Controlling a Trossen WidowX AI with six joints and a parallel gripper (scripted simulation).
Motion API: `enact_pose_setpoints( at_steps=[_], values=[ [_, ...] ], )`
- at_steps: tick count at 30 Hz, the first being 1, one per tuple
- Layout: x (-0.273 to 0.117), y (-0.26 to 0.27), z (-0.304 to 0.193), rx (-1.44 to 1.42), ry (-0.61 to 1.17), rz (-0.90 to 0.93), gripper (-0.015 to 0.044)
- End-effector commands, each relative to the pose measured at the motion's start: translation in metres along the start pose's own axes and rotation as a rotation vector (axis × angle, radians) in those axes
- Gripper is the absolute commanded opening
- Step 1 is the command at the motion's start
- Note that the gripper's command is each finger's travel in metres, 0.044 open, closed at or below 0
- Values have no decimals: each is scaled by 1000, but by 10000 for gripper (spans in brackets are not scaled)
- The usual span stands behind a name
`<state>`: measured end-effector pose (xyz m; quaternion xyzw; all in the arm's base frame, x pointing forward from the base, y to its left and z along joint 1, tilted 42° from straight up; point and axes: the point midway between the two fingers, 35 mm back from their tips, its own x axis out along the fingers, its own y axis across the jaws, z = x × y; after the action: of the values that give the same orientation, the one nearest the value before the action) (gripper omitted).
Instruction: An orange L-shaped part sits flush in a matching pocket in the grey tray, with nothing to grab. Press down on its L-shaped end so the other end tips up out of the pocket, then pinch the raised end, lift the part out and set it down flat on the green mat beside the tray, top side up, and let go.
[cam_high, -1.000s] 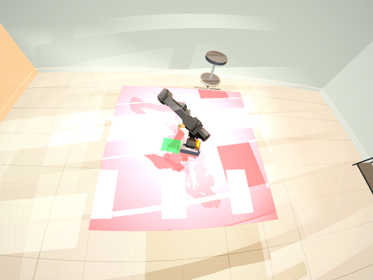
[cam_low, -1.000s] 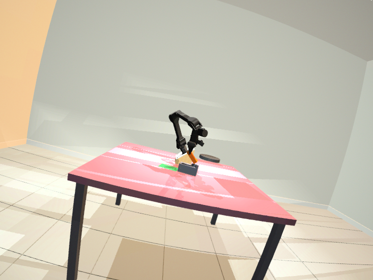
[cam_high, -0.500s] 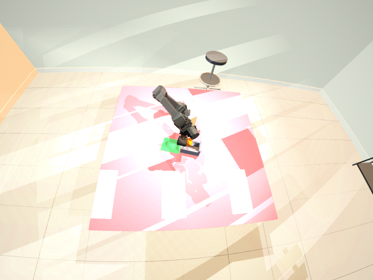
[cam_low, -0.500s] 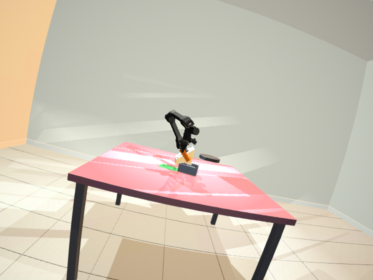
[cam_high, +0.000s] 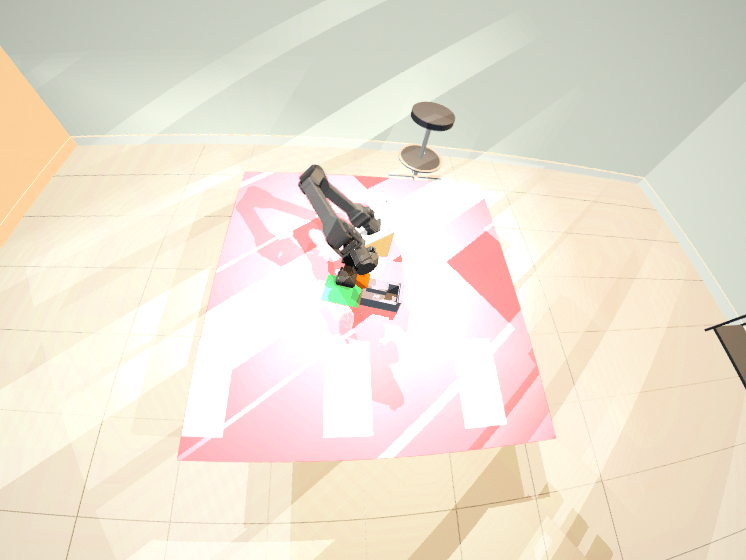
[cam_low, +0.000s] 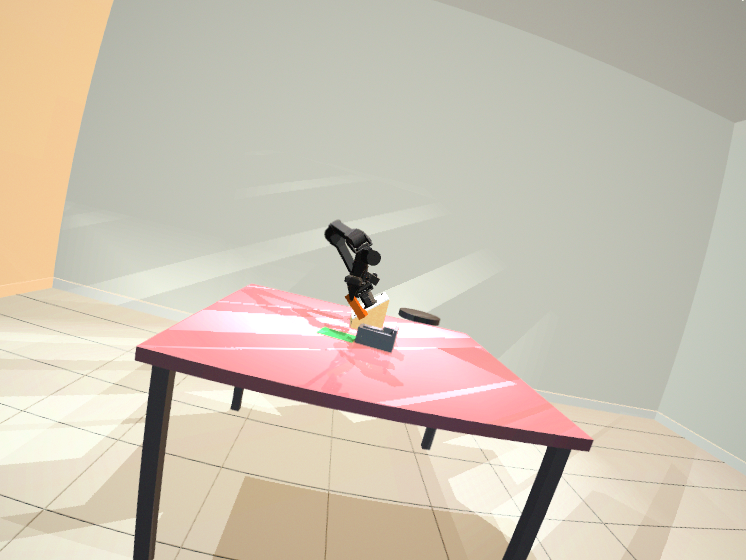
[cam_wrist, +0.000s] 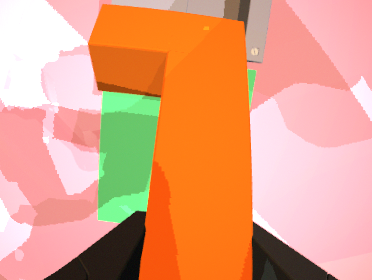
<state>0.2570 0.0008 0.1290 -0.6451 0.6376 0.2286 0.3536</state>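
The orange L-shaped part (cam_high: 362, 280) (cam_low: 356, 306) (cam_wrist: 205, 125) is out of the grey tray and hangs tilted in the air, its L-shaped end lower and away from the fingers. My gripper (cam_high: 347, 279) (cam_low: 353, 295) (cam_wrist: 193, 228) is shut on the part's straight end. The green mat (cam_high: 340, 294) (cam_low: 332, 332) (cam_wrist: 125, 155) lies below, partly hidden behind the part in the wrist view. The grey tray (cam_high: 380, 303) (cam_low: 374, 338) (cam_wrist: 256, 45) stands against the mat's right side in the top and exterior views, with its open pocket showing in the top view.
A beige wedge-shaped block (cam_high: 383, 244) (cam_low: 376, 314) stands on the table (cam_high: 277, 446) (cam_low: 241, 361) behind the mat and tray, close to the arm. A round stool (cam_high: 432, 114) (cam_low: 420, 316) stands beyond the table's back edge.
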Motion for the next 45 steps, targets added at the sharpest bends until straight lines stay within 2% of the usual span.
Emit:
enact_pose_setpoints(
  at_steps=[1, 9, 45],
  values=[
    [0, 3, -19, -2, 5, 0, 0],
    [0, 6, -46, -2, 7, 0, 0],
    [47, 6, -46, -1, 8, -1, 0]
  ],
)
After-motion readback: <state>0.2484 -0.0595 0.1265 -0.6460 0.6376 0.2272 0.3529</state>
